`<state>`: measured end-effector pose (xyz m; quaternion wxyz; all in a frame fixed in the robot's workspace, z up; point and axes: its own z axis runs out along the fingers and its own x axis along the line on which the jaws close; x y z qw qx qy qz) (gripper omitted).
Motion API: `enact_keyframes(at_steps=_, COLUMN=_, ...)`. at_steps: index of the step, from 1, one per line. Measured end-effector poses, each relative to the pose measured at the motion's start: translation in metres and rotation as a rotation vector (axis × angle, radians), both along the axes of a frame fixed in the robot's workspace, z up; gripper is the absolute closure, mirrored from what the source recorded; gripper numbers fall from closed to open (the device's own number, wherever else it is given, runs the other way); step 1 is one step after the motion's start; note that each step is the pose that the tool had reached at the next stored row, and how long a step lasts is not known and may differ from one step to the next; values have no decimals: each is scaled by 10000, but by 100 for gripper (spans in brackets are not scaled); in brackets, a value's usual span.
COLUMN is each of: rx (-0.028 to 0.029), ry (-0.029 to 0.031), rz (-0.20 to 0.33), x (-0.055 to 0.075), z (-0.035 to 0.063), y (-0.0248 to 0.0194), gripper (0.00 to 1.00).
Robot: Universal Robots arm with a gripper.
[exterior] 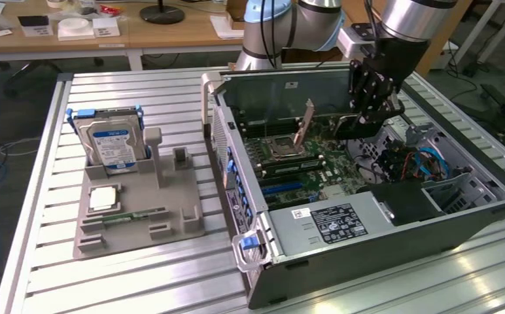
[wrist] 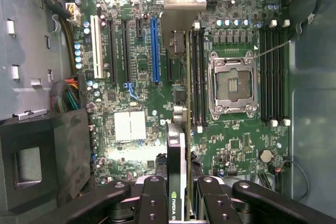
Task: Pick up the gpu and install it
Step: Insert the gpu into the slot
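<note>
GPU (wrist: 176,161): thin dark expansion card with a silvery end bracket, standing on edge, clamped in the black gripper (wrist: 181,203).
Long axis: runs from the gripper to the bracket.
Open grey computer case (exterior: 392,242): holds the green motherboard (wrist: 136,77), with the GPU over it.

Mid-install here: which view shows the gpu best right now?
The wrist view: the gpu runs edge-on from between the fingers of the gripper to its metal bracket, over the motherboard. The exterior view gives what looks like a thin brownish sliver of it beside the gripper.
</note>
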<state>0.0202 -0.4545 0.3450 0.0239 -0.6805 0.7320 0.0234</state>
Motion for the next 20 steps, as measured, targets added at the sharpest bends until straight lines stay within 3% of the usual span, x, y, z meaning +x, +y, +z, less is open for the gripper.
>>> enact_keyframes(at_steps=20, rx=0, ry=1, rz=-1, x=-26, z=-84, y=0, gripper=73)
